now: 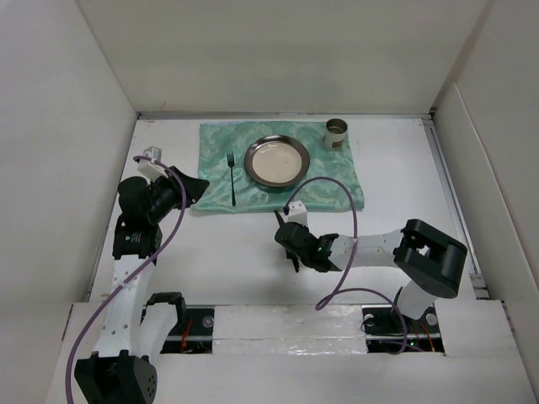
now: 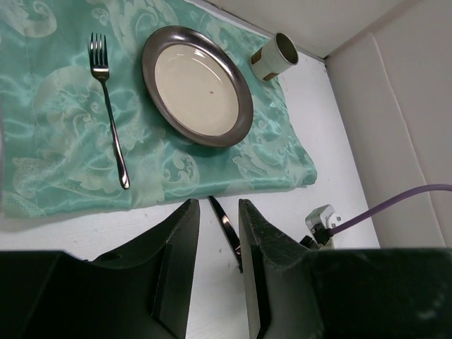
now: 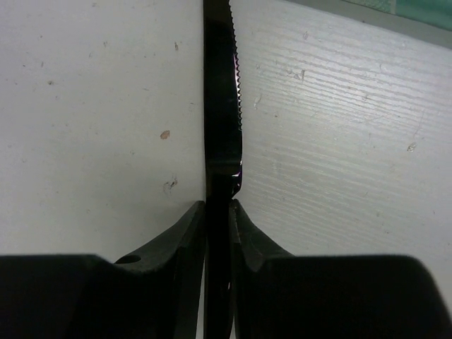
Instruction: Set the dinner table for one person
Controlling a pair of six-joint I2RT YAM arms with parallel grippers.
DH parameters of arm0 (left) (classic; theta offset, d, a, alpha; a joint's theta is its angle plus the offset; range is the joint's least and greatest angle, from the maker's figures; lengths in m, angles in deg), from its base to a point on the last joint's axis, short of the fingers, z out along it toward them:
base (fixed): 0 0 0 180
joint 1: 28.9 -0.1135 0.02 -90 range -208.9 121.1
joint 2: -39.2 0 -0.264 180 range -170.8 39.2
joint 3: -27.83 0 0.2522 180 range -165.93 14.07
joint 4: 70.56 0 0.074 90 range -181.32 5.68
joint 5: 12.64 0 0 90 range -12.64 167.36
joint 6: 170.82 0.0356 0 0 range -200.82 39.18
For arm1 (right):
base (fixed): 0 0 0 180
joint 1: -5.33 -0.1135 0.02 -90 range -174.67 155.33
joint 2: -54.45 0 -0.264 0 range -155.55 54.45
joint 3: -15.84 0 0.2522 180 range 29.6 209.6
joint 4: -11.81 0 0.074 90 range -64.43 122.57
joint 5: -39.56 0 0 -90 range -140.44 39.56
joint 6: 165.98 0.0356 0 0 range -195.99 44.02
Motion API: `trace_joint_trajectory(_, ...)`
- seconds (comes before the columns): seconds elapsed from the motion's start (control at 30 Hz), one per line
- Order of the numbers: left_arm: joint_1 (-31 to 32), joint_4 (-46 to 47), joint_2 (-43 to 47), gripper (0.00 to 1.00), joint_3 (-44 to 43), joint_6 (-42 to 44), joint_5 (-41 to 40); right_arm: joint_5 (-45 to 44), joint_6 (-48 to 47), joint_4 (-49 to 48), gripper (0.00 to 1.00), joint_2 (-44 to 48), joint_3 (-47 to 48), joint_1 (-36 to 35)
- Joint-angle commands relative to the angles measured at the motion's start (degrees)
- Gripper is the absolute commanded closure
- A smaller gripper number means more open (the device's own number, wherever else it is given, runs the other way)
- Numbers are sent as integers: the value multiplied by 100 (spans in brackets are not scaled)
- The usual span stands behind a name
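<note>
The green cloth mat (image 2: pixel 56 169) is shining like satin; the metal fork (image 2: pixel 111 120) is gleaming. The plate (image 2: pixel 198 85) is showing a polished metal rim (cream centre glossy). The knife (image 3: pixel 220 106) is glinting glossy-dark on the matt, scuffed dinner table (image 3: pixel 92 141).

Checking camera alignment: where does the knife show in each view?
Top external: knife, a dark sliver just below the green mat.
Left wrist: lower centre, on bare table below the mat.
Right wrist: centre, running up from the right gripper.
Shared landmark: the mat's near edge.
</note>
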Motion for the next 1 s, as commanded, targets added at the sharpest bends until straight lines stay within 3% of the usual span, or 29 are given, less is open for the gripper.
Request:
trace_joint_trajectory(0.0,31,236,83,74,-66,36,-24,149,138,440,79,-67,-293,23)
trace_joint_trajectory(0.23,31,262,91,74,-58,27,54,-176,244,809,100,275,-276,-248)
trace_joint_trajectory(0.63,31,279,118,74,-40,10,98,-379,156,1416,100,1357,-153,-250)
trace_joint_trajectory(0.77,31,271,92,74,-49,18,99,-274,-133,1470,100,1796,-48,75)
trace_joint_trajectory(0.97,31,288,126,74,-40,9,125,130,-976,1172,100,2157,453,1261)
